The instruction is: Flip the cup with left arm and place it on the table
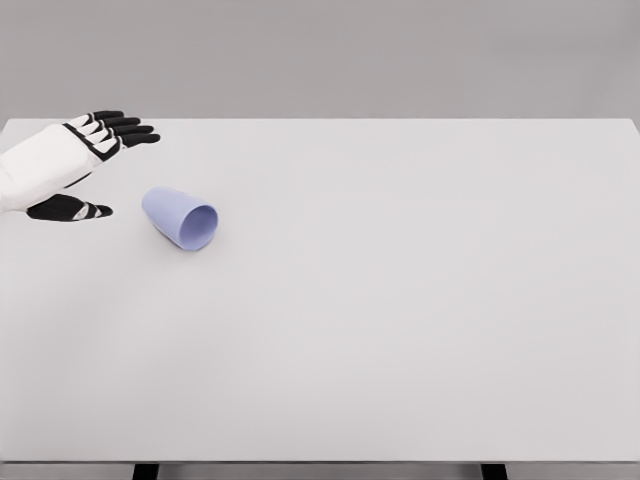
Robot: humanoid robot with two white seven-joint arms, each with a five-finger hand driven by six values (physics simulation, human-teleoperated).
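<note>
A pale lavender-blue cup (180,217) lies on its side on the white table (400,300), left of the middle, with its open mouth facing the lower right. My left hand (100,165) hovers to the left of the cup, a short gap away, palm turned toward it. Its black fingers (125,128) are spread out above and the thumb (70,209) juts out below, holding nothing. The right arm does not show.
The table's front edge runs along the bottom of the picture, with dark legs (146,470) showing beneath it. A plain grey wall (320,50) stands behind the far edge.
</note>
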